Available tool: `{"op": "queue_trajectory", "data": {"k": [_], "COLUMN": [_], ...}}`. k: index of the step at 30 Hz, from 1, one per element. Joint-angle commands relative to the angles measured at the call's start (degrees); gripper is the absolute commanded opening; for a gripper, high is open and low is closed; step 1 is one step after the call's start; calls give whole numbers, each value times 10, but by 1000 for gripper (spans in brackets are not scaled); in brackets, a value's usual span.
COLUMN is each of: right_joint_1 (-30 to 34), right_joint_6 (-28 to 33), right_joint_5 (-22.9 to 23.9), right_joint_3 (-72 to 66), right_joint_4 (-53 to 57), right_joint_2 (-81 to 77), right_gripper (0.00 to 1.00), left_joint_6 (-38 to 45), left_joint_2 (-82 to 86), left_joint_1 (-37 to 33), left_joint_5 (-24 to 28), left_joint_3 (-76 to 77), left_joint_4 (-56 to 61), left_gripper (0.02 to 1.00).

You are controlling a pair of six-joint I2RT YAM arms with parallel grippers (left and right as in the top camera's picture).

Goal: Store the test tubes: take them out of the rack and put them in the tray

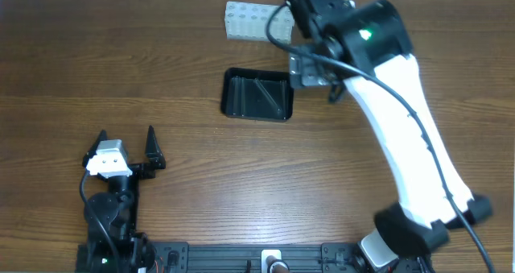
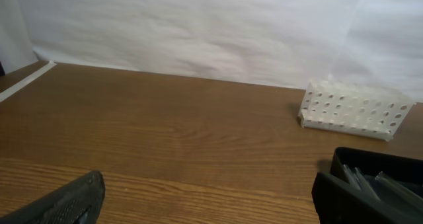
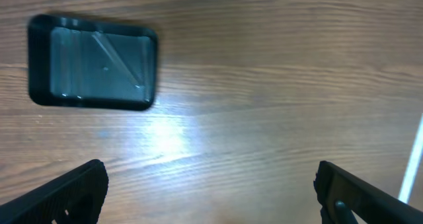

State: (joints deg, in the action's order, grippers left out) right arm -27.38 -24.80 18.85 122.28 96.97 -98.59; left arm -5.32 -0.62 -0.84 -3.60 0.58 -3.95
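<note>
Left jaws: spread wide, nothing between them; left gripper (image 1: 126, 134) is raised, close in front of its own base at the near left of the table (image 1: 241, 184).
Right jaws: spread wide, nothing between them; right gripper (image 3: 210, 170) hangs over plain wood, beside the tray and apart from it.
Tray: black tray (image 1: 228, 96) lies flat past the table's middle, long side across; all four rims stand apart from the rack.
Test tubes: clear test tubes (image 3: 117, 55) lie flat inside the tray, one set diagonally; count cannot be told.
Rack: white rack (image 1: 251, 21) stands just beyond the tray, a narrow strip of wood between them.
Room: a broad run of wood lies between the left gripper and the tray.
Edges: the table's far edge meets a white backdrop (image 2: 198, 26); a pale tape strip (image 2: 30, 80) runs along its left edge.
</note>
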Motion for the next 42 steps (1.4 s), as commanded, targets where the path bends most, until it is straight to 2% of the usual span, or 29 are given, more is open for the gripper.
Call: {"op": "queue_trajectory", "data": {"k": [1, 7, 11, 13, 15, 19, 21, 24, 34, 42], "right_joint_1": [18, 37, 42, 42, 42, 42, 42, 42, 44, 79], "right_joint_6": [1, 0, 26, 70, 145, 289, 316, 318, 322, 322], "right_joint_5": [30, 78, 75, 69, 44, -50, -66, -60, -59, -59], "right_joint_3": [-84, -257, -379, -439, -502, -610, -657, -722, -872, -958], "right_joint_4": [0, -73, -186, -258, -351, -548, -636, -727, -734, -734], "right_joint_2": [93, 242, 340, 383, 423, 478, 492, 508, 598, 627], "right_gripper": [993, 989, 993, 993, 993, 993, 991, 991, 993, 991], "left_joint_6": [10, 11, 10, 10, 10, 10, 10, 10, 10, 10], "left_joint_2": [3, 3, 3, 3, 3, 3, 3, 3, 3, 3], "left_joint_1": [-3, -3, -3, -3, -3, -3, -3, -3, -3, -3], "left_joint_5": [4, 4, 3, 4, 4, 3, 3, 4, 4, 4], "left_joint_3": [-2, -2, -2, -2, -2, -2, -2, -2, -2, -2], "left_joint_4": [0, 0, 0, 0, 0, 0, 0, 0, 0, 0], "left_gripper": [998, 998, 996, 998, 993, 998, 998, 998, 998, 998]}}
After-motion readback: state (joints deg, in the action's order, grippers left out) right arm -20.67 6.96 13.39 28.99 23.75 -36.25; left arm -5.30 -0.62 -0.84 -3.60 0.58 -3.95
